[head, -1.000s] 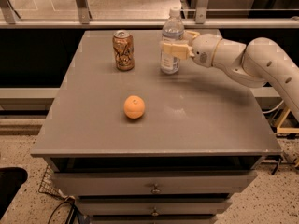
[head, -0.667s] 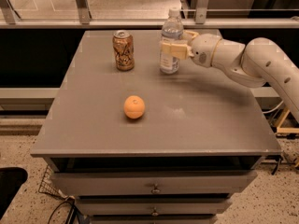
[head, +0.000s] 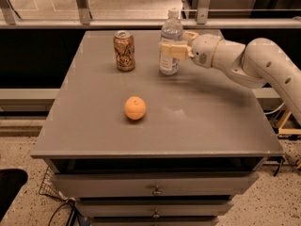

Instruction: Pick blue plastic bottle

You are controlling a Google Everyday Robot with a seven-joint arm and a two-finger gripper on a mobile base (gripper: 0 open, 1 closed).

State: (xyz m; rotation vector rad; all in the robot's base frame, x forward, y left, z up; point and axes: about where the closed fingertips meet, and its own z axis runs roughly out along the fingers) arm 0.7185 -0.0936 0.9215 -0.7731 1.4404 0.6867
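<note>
Camera view: the blue plastic bottle (head: 171, 32) stands upright near the rear edge of the desk (head: 197, 117). It is to the right of the can (head: 124, 51) and apart from it. The orange (head: 135, 108) lies well forward of both, near the middle of the desk.

Tool position: the tool (head: 172, 50) is at the bottle's label band, reached in from the right by the arm (head: 254, 62). The near finger (head: 167, 50) lies across the front of the label. The far finger is hidden behind the bottle. The tool appears clamped on the bottle at mid-height.

Change over the last second: almost none. The bottle, the tool and the arm are slightly further left than one second ago. The can and the orange have not moved. The bottle's base still appears to meet the desk, so no lift is evident.

Meaning for the task: the approach is complete and the grip seems to be settling. The pick itself is not yet done.

Next step, as judged: raise the bottle straight up, clear of the desk. Risk: the smooth label may slip between the fingers, or the bottle may tilt toward the can.
</note>
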